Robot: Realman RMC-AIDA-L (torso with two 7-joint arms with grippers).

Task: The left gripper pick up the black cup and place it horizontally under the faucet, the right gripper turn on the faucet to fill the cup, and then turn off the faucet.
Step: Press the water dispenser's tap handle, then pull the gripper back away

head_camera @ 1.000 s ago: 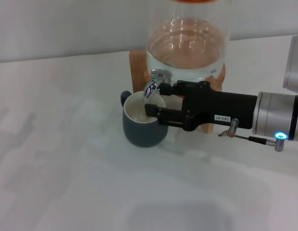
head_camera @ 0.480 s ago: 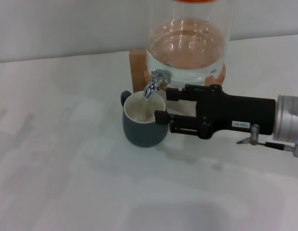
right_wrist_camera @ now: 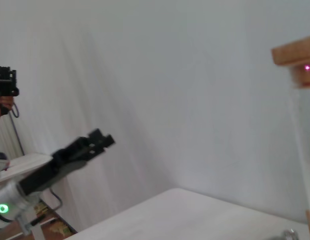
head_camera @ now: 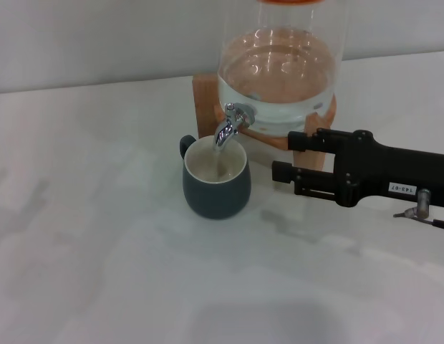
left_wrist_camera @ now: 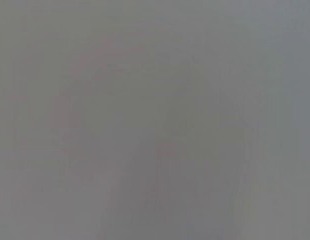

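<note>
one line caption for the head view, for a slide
Water runs from the small chrome faucet into the squat dark grey-blue cup while the boxy black right tool sits open beside it.

My right gripper (head_camera: pixel 288 155) reaches in level from my right side, its two black fingers (head_camera: pixel 306 141) parted with nothing between them. My left gripper (right_wrist_camera: pixel 101 138) shows only in the right wrist view, held up off to the side on its white-and-black arm with a green light.
</note>
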